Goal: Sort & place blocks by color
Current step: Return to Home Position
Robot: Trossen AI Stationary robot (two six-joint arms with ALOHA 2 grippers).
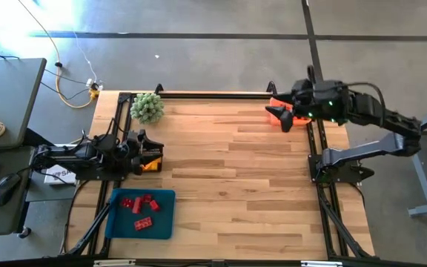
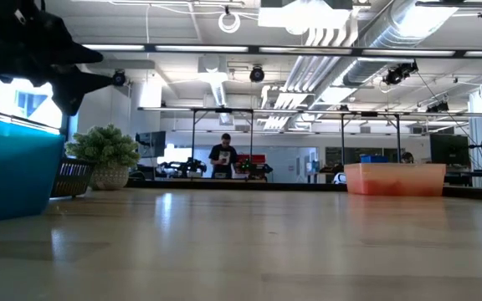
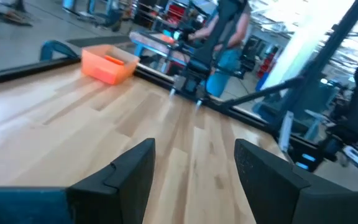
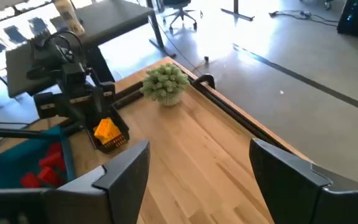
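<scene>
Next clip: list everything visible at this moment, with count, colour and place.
Table: one, light wood.
Blue tray: one, table's left side.
Red blocks: about five, in the blue tray.
Black basket: one, left edge.
Yellow blocks: count unclear, yellow-orange, in the black basket.
Orange bin: one, right side.
Plant ball: one, green, left side.
People: at least two, room beyond.
Left hand: open, empty, beside the black basket.
Right hand: open, empty, over the orange bin.
</scene>
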